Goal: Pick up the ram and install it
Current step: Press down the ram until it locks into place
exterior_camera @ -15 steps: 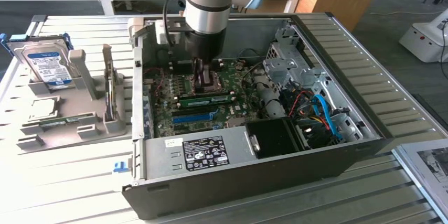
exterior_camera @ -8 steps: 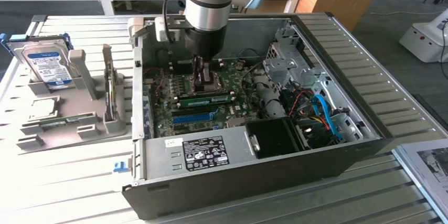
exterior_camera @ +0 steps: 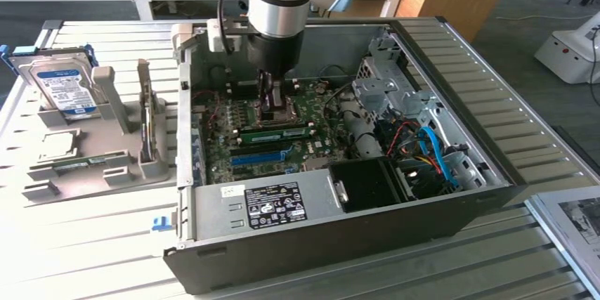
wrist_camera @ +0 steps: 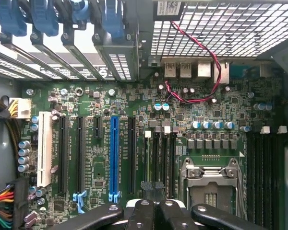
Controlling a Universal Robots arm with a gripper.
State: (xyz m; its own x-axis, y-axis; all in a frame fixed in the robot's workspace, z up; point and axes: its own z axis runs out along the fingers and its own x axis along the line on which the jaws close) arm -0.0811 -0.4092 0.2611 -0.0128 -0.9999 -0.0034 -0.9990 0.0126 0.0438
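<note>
A: Starting at the exterior view's left, we note the grey holder (exterior_camera: 94,159) on the slatted table (exterior_camera: 84,258), with a silver hard drive (exterior_camera: 66,89) standing in it. Its blue-and-white label we cannot read.

B: Just right of that, a thin board (exterior_camera: 145,114) stands on edge in the same holder. Then the open computer case (exterior_camera: 328,237). The power supply (exterior_camera: 267,205) carries a black label with white print, too small for us to read.

A: Where do we log the ram (exterior_camera: 274,132)?

B: Standing on edge in a slot on the motherboard (exterior_camera: 220,121), a green stick just above the blue slot strip (exterior_camera: 258,157). The hand (exterior_camera: 272,103) hangs directly over it, close above.

A: State of the hand?

B: In the wrist view its black fingers (wrist_camera: 144,213) sit close together, nearly touching, over the memory slots (wrist_camera: 161,153). We see nothing held between them.

A: Further right, red, black and blue cables (exterior_camera: 426,149) beside the drive cage (exterior_camera: 389,86).
</note>
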